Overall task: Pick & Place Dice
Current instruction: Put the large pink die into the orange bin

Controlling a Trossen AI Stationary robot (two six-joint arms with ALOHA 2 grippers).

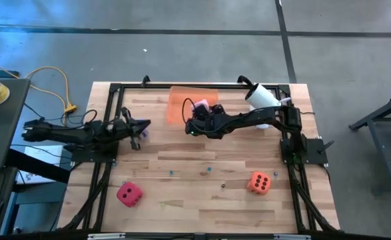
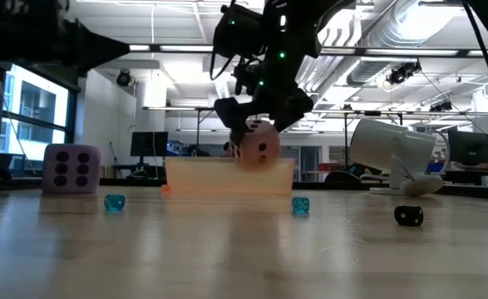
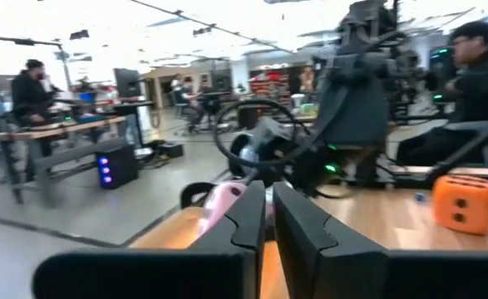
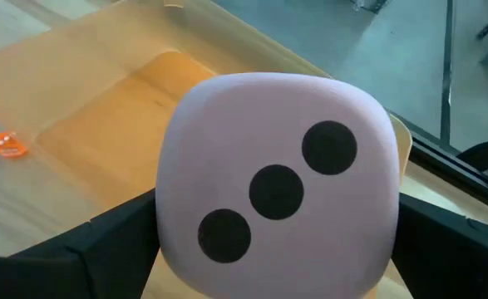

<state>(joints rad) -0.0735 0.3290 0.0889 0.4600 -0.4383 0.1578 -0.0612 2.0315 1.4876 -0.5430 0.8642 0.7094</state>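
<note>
The pink die point(image 4: 277, 216) is in my right gripper point(image 1: 200, 115), which is wide open around it above the translucent orange tray point(image 1: 182, 100) at the table's far middle. In the low view the pink die point(image 2: 258, 143) hangs just at the height of the tray's wall point(image 2: 227, 178). The lavender die point(image 2: 71, 169) sits on the table beside my left gripper point(image 1: 142, 127), which is shut and holds nothing at the table's left. The red die point(image 1: 128, 194) and the orange die point(image 1: 260, 182) rest on the near part of the table. My right gripper pinches the pink die between its two fingers point(image 4: 102, 241), one on each of two opposite side faces. The three-pip face point(image 4: 277, 191) is turned toward the wrist camera. The fingers come in at a slant from above. The die is lifted over the tray point(image 4: 135, 108).
Small blue dice point(image 2: 115, 202) point(image 2: 300, 204) and a small black one point(image 2: 408, 216) lie scattered mid-table. A white device point(image 1: 262, 97) stands at the far right corner. A black frame point(image 1: 115, 90) borders the table. People sit in the room beyond.
</note>
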